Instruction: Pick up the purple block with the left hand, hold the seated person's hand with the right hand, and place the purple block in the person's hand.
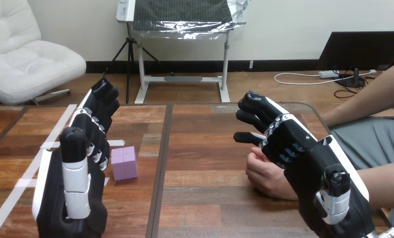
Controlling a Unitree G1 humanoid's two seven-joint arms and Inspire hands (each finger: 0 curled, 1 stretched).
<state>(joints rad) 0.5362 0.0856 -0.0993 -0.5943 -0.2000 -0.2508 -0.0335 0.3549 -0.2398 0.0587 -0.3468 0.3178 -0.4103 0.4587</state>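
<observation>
status: no step of the task is complete.

the wooden table (200,148) spans the lower two thirds of the frame.

the right hand (304,163) occupies the lower right. its fingers are nearly straight and slightly apart, pointing toward the upper left. they are not curled round anything. it stands over and just right of the person's hand; contact between the two cannot be determined.

the left hand (78,163) occupies the lower left. its fingers are straight, close together, pointing up the frame, and clamped on nothing.

the person's hand (264,173) rests on the table right of centre, loosely closed, partly covered by the right hand.

the purple block (124,162) lies on the table at lower left of centre, just right of the left hand and apart from its fingers. it is well apart from the person's hand.

remaining steps, as judged:
1. grasp and lift the block with the left hand.
2. close the right hand on the person's hand.
3. carry the block across and place it in the person's hand, which appears to need opening first.
</observation>
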